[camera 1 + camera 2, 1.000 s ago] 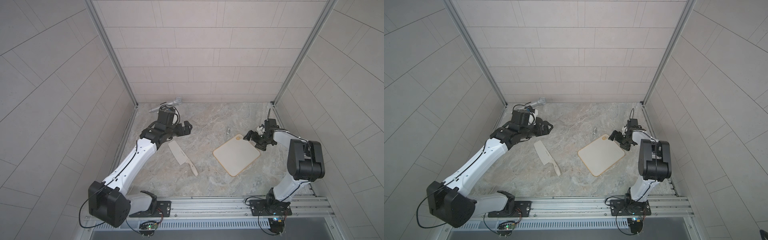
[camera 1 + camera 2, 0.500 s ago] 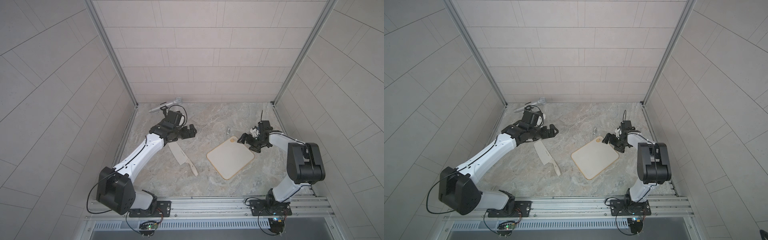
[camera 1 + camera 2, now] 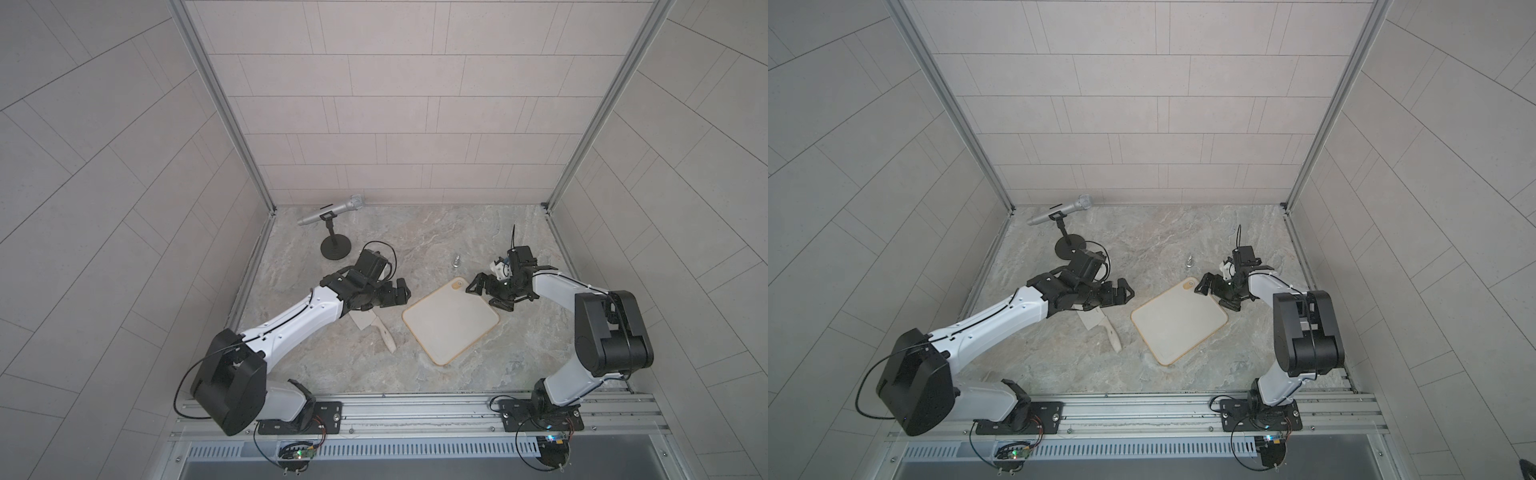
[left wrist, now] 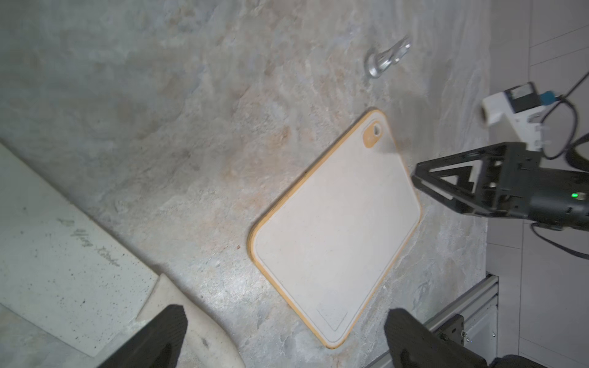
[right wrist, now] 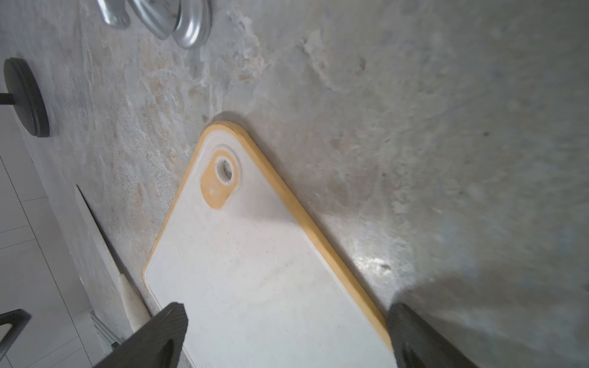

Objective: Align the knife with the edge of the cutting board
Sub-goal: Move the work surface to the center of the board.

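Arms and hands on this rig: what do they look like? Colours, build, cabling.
Both match. The left arm and right arm have white link shells, bulky black joint housings and loose black cables. The left hand and right hand are black. The right hand's fingers are triangular trusses, with a green light behind.

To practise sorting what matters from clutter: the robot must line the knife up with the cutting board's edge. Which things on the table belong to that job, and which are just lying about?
Belong to the job:
knife
cutting board

Just lying about:
microphone
small silver metal piece
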`<action>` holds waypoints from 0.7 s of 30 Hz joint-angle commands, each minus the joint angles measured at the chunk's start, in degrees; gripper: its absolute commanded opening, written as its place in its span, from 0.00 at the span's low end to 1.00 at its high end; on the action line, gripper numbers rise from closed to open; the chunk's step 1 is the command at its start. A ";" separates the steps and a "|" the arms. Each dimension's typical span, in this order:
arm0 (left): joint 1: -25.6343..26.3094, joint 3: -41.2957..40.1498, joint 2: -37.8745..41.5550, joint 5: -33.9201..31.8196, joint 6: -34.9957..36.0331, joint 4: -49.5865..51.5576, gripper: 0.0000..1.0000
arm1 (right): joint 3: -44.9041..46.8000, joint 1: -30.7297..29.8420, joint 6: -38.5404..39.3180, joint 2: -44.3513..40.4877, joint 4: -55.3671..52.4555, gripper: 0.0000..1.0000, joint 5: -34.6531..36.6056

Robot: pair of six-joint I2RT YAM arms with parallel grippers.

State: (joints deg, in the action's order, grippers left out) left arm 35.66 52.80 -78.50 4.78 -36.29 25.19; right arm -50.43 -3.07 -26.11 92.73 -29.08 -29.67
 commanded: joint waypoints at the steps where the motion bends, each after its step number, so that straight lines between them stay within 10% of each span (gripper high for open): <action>1: 4.57 -2.46 2.81 -1.06 -7.97 -4.71 1.00 | 3.81 -1.21 -0.46 1.96 -5.44 1.00 1.46; 13: 22.29 -2.54 -3.53 -17.26 -23.84 -2.04 1.00 | 5.79 -1.94 -1.05 0.25 -3.56 1.00 0.50; 21: 25.39 -0.06 -11.82 -19.57 -30.70 -0.40 1.00 | 5.95 -2.09 -0.88 0.02 -3.63 1.00 0.59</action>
State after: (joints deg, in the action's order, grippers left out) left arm 60.80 50.96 -88.20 -12.60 -63.20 23.00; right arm -47.77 -4.19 -26.15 90.72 -26.96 -30.24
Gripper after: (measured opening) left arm 0.994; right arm 0.999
